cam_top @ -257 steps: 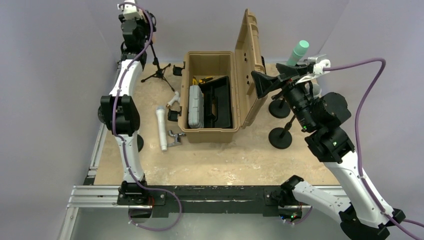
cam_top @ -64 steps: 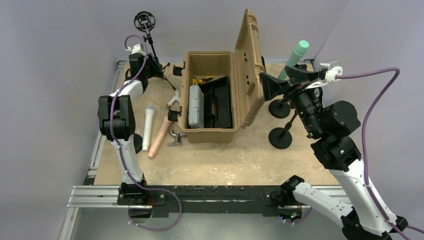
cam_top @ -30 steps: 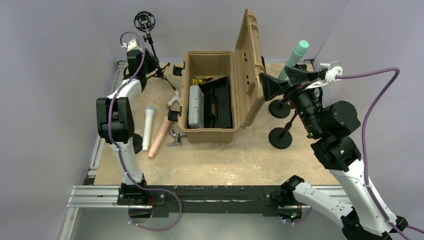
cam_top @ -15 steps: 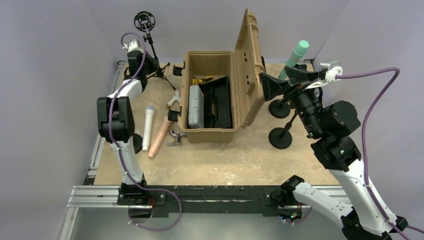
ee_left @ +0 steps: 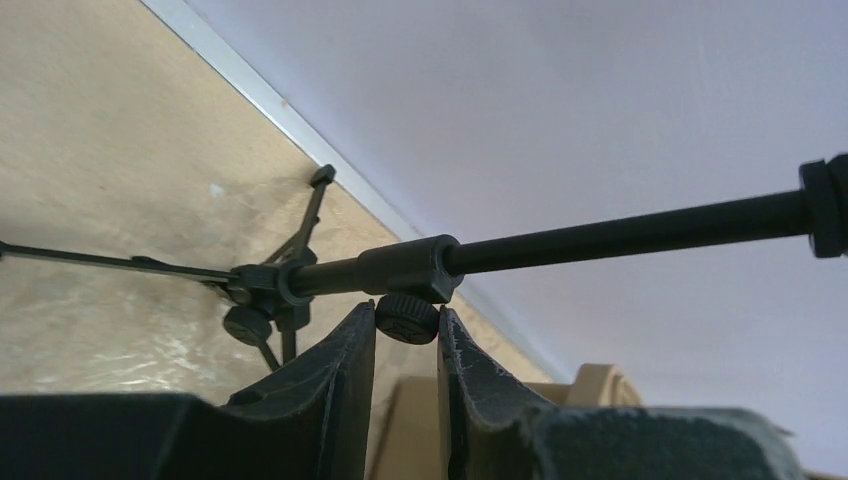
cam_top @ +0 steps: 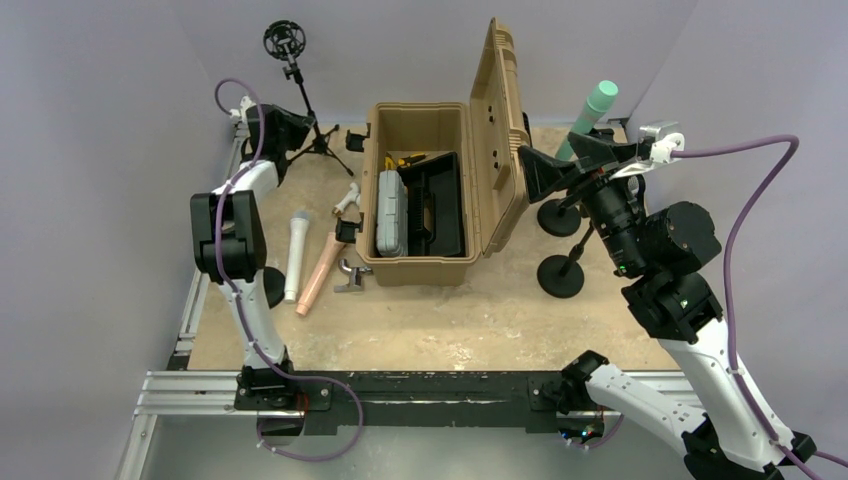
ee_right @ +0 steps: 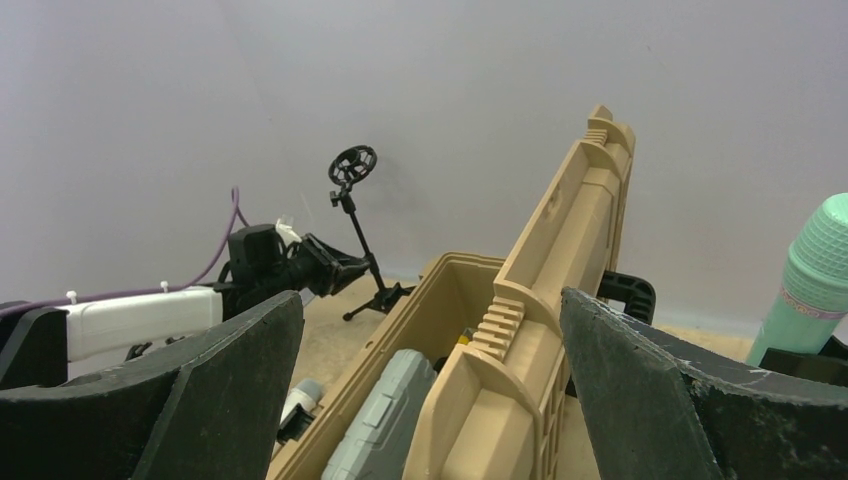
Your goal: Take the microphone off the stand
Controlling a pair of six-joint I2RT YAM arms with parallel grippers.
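Observation:
A black tripod stand (cam_top: 300,95) rises at the far left, with an empty ring mount (cam_top: 283,40) on top. My left gripper (cam_top: 293,128) is shut on the small round knob (ee_left: 407,318) under the pole's collar (ee_left: 410,270). A mint-green microphone (cam_top: 597,103) sits tilted in a round-base stand (cam_top: 559,217) at the far right. My right gripper (cam_top: 565,158) hangs open just left of it, holding nothing, and the same microphone (ee_right: 815,275) shows at the right edge of its wrist view. A white microphone (cam_top: 296,255) and a pink one (cam_top: 320,272) lie on the table.
An open tan toolbox (cam_top: 420,195) stands mid-table with its lid (cam_top: 505,130) raised; a grey case (cam_top: 391,213) lies inside. A second round-base stand (cam_top: 560,275) is near the right arm. Small clips (cam_top: 348,200) lie beside the box. Pale grey walls close in on the left and at the back.
My left jaws have closed onto the stand's knob and the wrist has rolled and dropped. The ring mount has shifted a little left. The right arm has not moved.

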